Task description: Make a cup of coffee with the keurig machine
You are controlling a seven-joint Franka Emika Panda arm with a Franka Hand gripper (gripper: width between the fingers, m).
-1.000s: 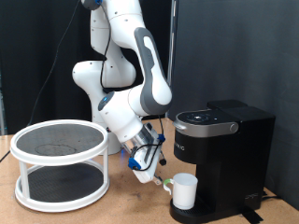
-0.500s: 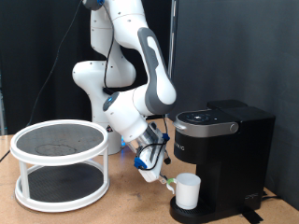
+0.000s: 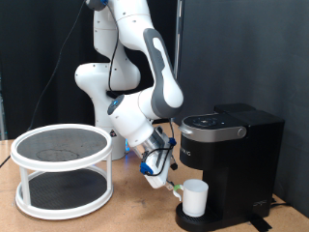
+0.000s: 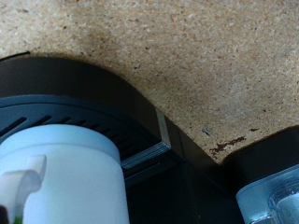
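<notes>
The white cup [image 3: 195, 197] stands on the round drip base [image 3: 208, 223] of the black keurig machine [image 3: 228, 145], under its front, handle towards the arm. My gripper [image 3: 166, 180] hangs tilted just to the exterior view's left of the cup, fingertips at the handle. In the wrist view the cup [image 4: 65, 182] and its handle [image 4: 23, 177] sit close to one side. One finger [image 4: 273, 196] shows far off at the other side, so the jaws stand wide apart. The machine's lid is down.
A white round two-tier rack [image 3: 63, 169] with dark mesh shelves stands on the wooden table [image 3: 135, 215] at the exterior view's left. The robot base rises behind it. The machine's drip base [image 4: 103, 117] fills much of the wrist view.
The gripper and the cup shifted slightly towards the exterior view's right, further under the machine. Over the last half second almost nothing moved.
</notes>
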